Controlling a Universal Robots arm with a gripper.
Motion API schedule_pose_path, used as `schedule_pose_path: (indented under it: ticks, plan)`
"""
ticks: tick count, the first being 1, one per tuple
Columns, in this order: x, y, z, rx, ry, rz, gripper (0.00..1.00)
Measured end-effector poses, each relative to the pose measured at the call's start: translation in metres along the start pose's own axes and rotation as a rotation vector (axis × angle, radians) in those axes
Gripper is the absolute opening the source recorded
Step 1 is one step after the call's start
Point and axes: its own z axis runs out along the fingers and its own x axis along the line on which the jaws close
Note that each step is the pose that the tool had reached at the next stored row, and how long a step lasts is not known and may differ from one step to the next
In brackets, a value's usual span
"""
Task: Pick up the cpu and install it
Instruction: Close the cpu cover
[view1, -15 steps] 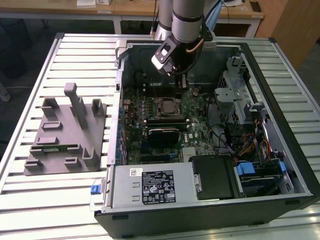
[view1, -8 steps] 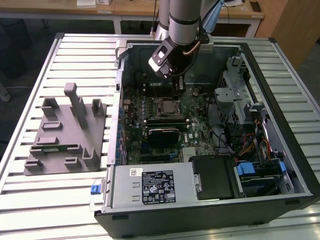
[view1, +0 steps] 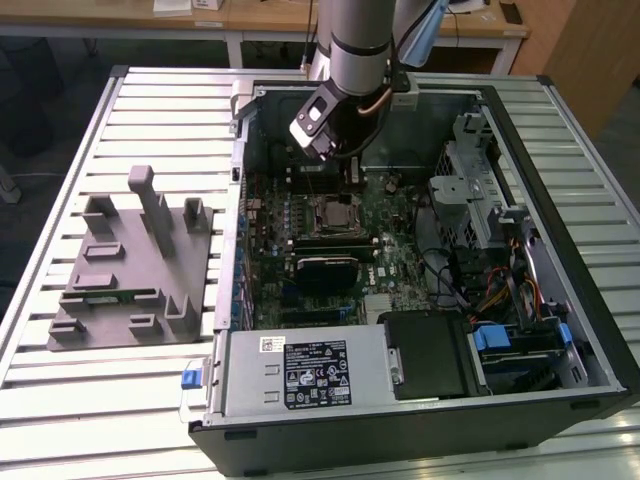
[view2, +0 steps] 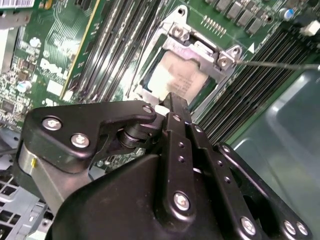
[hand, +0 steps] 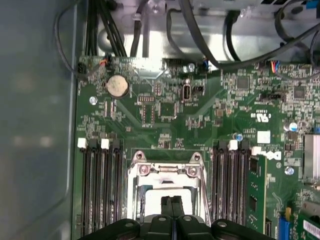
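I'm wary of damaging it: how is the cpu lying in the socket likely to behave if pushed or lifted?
The cpu looks like a thin flat metal-topped plate, so it is probably stiff and light, not floppy. Its smooth top likely offers little grip. Lying flat inside the socket frame, it should resist sliding sideways and cannot roll.

The open computer case (view1: 400, 437) leaves the way down to the CPU socket (hand: 167, 172) free from above, where the gripper (hand: 172, 202) hangs, its fingers pressed together. Memory slots (hand: 102, 185) lie low on both sides of the socket. A tall drive cage (view1: 475, 200) and cables (hand: 200, 35) crowd the edges.
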Motion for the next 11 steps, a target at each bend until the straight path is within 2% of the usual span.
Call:
schedule_pose_path:
  ticks: [4, 11]
  plan:
    - [0.0001, -0.0051, 0.0025, 0.0006, 0.0, 0.0, 0.11]
    - [0.0001, -0.0057, 0.0027, 0.0006, 0.0, -0.005, 0.11]
